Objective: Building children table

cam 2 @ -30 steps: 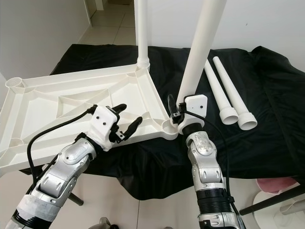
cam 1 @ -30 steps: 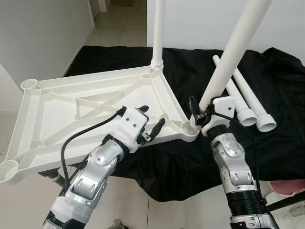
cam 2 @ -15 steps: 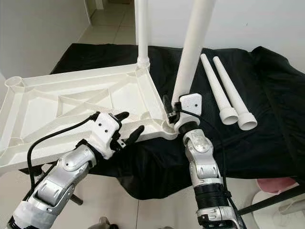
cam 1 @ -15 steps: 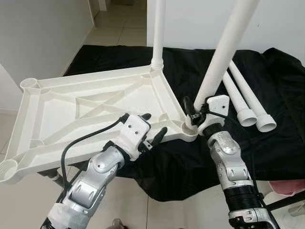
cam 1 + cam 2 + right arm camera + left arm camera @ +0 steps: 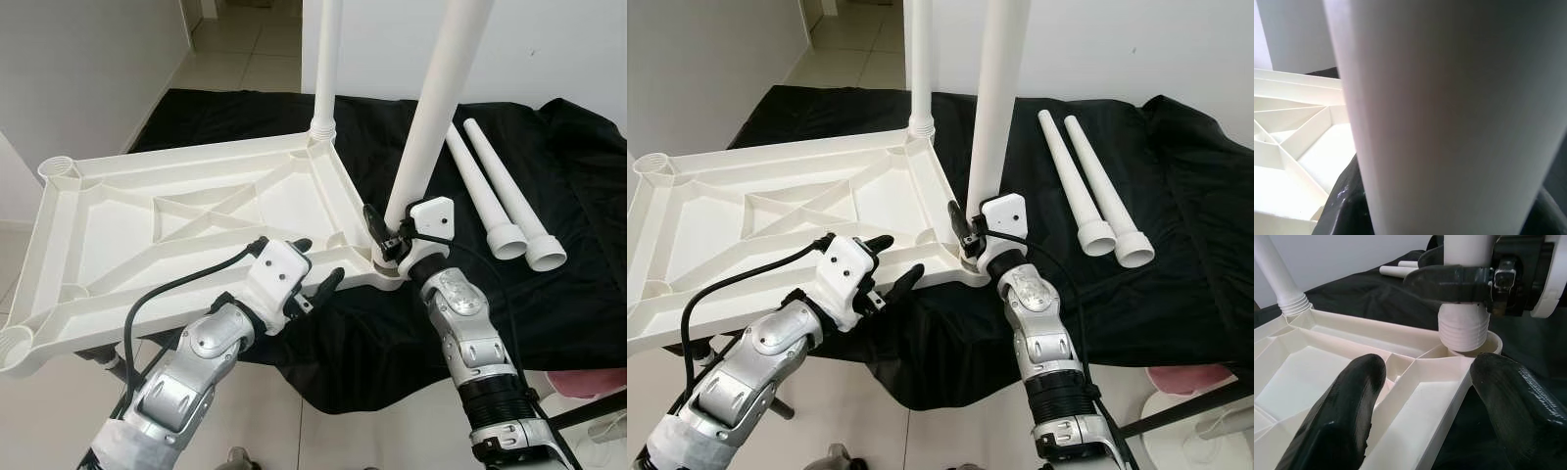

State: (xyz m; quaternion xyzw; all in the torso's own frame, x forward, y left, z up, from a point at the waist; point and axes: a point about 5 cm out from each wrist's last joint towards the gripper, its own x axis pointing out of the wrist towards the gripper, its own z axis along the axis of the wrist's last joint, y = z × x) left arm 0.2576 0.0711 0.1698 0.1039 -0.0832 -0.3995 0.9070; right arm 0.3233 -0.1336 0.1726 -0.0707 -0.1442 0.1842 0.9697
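Leg held at the near corner socket

Threading is the step in hand, judged from how the parts lie. The tabletop is laid upside down, its ribbed underside showing, partly over a black cloth. One leg is already stood upright in the far corner socket. A second leg is gripped near its lower end by the right gripper, whose black fingers are closed around the tube. In the left wrist view the threaded end is seen at the mouth of the near corner socket, just entering it; how deep it sits cannot be told.

The left gripper is spread open astride the near rim of the tabletop, one finger inside the rim and the other outside; whether the rim is touched cannot be told.

For a clean start, the leg should be kept plumb over the socket, since a tilted thread is likely to bind or cross. The tabletop should be steadied by the left gripper while the leg is turned. Two spare legs are lying on the cloth, well apart from the work.
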